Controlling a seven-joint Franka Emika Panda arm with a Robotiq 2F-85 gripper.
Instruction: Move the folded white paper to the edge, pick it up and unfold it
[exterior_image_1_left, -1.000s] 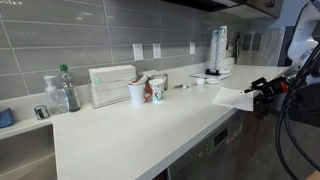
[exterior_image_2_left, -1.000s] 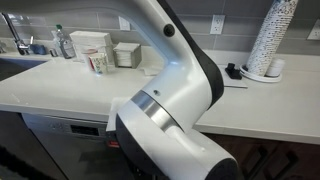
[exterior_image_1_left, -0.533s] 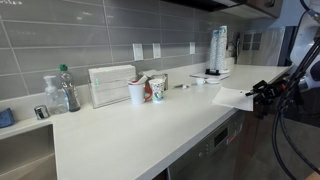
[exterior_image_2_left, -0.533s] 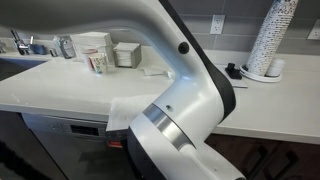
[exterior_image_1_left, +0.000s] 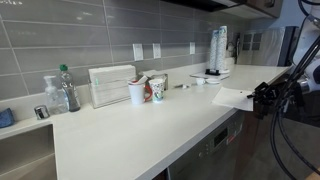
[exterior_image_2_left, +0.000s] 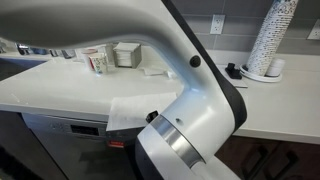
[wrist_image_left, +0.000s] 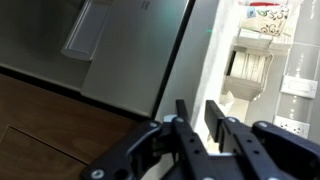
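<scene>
Folded white paper (exterior_image_1_left: 231, 98) matt; countertop (exterior_image_1_left: 130, 130) smooth; tiles (exterior_image_1_left: 60, 40) glossy.

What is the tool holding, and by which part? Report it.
Nothing, it seems: in the wrist view the tool has its fingers apart at the edge, near the folded white paper, not clamped on it.

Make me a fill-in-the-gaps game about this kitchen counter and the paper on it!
1. The folded paper is plain ____ in colour.
2. It lies at the front ____ of the countertop.
3. The tall stack by the wall is made of ____.
4. The bottle has a ____ cap.
Missing words: white; edge; cups; green.
</scene>
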